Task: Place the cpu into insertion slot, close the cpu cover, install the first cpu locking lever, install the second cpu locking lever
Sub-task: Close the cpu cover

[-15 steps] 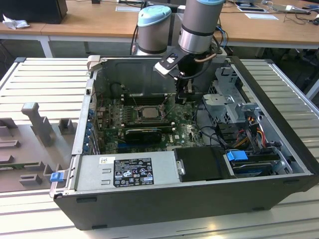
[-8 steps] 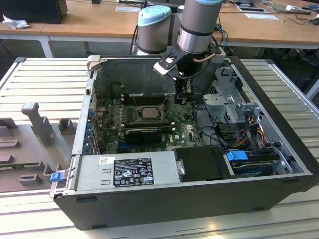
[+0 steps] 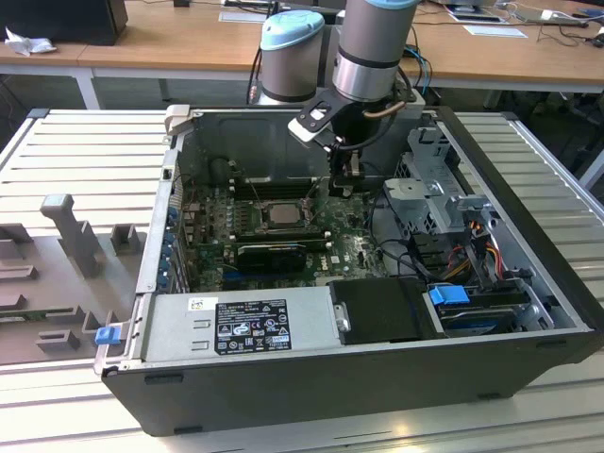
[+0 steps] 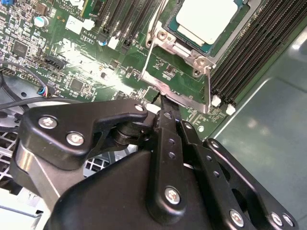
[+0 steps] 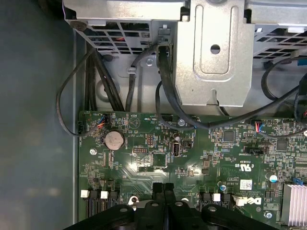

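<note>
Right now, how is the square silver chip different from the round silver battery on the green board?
The cpu is square; the coin battery is round. The cpu sits beside the open metal cpu cover; the coin battery has a dark ring round it. Both are flat, silvery, and lie on the green motherboard.

In the second wrist view the cpu (image 4: pixel 208 19) is cut off by the picture's edge; the tool (image 4: pixel 164 102) seemingly covers a corner of the metal frame (image 4: pixel 199 64), contact unclear.
</note>
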`<state>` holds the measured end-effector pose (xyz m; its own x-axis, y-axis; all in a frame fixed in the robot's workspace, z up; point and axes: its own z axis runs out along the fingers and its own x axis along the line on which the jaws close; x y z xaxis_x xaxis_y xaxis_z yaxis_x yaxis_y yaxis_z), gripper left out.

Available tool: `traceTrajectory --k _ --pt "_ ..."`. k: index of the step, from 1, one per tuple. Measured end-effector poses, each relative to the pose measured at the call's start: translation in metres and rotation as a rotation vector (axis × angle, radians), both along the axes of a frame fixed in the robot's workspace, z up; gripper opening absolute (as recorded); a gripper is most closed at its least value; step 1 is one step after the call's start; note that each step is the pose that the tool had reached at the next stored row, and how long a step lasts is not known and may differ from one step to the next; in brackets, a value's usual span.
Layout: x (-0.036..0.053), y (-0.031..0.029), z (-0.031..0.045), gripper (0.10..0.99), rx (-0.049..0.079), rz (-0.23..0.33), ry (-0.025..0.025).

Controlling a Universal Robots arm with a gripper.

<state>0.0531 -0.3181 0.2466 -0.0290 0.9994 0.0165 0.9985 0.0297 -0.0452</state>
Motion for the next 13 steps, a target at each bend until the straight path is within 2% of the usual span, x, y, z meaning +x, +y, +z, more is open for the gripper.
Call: traceTrajectory --k 5,10,11,13 --pt "-0.0033 0.0000 0.0000 0.106 0.000 0.000 -0.0030" --pt "-0.0175 0.0000 0.0001 0.106 0.000 0.000 -0.0104" --pt "-0.0215 0.0000 0.0001 0.106 0.000 0.000 -0.0137" --pt "-0.0314 0.0000 -0.0009 0.106 0.000 0.000 -0.0268"
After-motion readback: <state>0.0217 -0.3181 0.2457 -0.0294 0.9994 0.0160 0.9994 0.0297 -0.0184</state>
